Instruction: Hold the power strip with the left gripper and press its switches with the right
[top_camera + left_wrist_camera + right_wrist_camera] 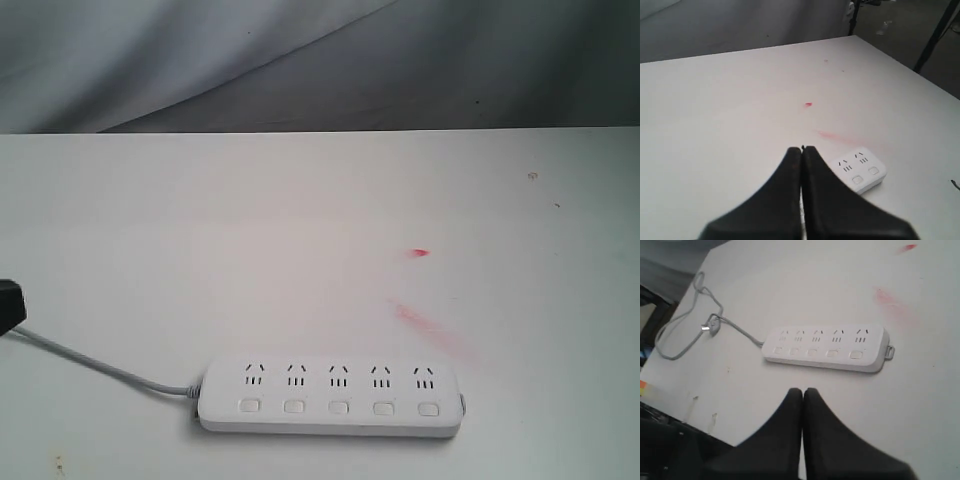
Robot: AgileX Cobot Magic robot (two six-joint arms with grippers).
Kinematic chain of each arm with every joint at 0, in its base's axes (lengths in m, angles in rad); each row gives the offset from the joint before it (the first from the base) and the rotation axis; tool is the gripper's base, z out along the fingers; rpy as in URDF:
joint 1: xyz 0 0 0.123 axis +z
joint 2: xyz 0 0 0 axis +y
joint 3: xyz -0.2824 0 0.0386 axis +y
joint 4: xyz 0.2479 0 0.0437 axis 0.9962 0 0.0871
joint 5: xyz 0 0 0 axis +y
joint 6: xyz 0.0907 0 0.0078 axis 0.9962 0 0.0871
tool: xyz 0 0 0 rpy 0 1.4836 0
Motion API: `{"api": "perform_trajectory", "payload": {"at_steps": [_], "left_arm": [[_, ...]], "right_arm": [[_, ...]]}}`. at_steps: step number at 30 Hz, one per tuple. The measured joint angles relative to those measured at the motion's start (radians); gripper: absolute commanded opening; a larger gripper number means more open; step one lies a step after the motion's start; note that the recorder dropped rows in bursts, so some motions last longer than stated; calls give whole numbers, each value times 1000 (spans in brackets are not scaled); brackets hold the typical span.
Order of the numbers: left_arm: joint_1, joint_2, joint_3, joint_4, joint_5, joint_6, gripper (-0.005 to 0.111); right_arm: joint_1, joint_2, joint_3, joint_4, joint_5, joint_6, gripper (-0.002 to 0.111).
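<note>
Power strip (330, 395) lies flat near the front edge of the white table (300, 200), a little right of the middle, with its long side running left to right. Its five sockets sit in a row along the far side, and the five switches (339, 407) sit in a row along the near side, one under each socket. A thin grey cord (100, 365) leaves the left end and runs left and slightly farther away, behind a small black part of the left arm at the left edge. On the table beyond the right end of the strip there is a pink smear (430, 328), and farther back a small red spot (419, 252). Grey cloth (300, 60) hangs behind the table.

Only a small part of the left arm shows in the exterior view. In its own wrist view the left gripper (802, 150) has its black fingers pressed together with nothing between them, and only the right end of the power strip shows past them. The right gripper (803, 391) is likewise pressed together and empty, off the near side of the whole strip and clear of it
</note>
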Motion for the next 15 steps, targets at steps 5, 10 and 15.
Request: {"api": "perform_trajectory", "payload": {"at_steps": [5,10,15], "left_arm": [[0,-53,81,116,-20,-123,0],[0,-60,180,186,-162,-232,0],[0,-60,290,200,-336,-279,0]], "right_arm": [[-62,-70,10,31,-2,15,0],[-180,-72,71,147,-76,-68,0],[-328,-72,214,354,-292,-240,0]]}}
